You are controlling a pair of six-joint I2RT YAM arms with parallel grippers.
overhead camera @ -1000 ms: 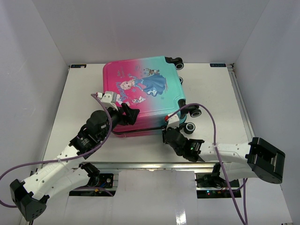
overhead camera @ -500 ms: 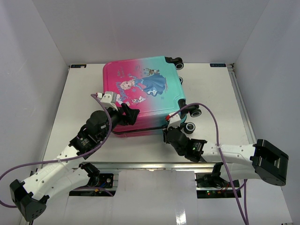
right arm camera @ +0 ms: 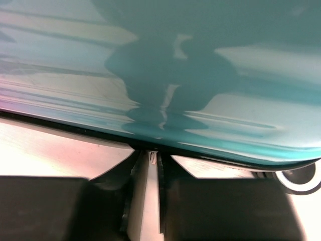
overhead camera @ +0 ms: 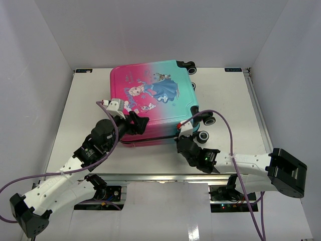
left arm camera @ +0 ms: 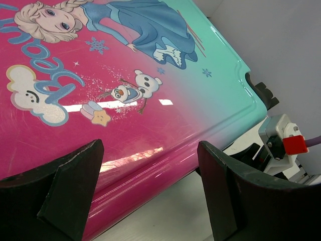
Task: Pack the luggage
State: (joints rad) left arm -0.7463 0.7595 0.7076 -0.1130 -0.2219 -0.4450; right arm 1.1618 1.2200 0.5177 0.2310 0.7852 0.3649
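Top external view: the left gripper hides part of the near pink edge of the luggage. The right gripper covers the near teal corner, so its tips are hard to see there. The luggage lies flat and closed on the table. In the left wrist view the left fingers stand wide apart, with the pink lid just beyond them; contact cannot be told. In the right wrist view the right fingers are almost together, with only a thin slit, just under the black seam of the teal shell. Whether they pinch anything is not clear.
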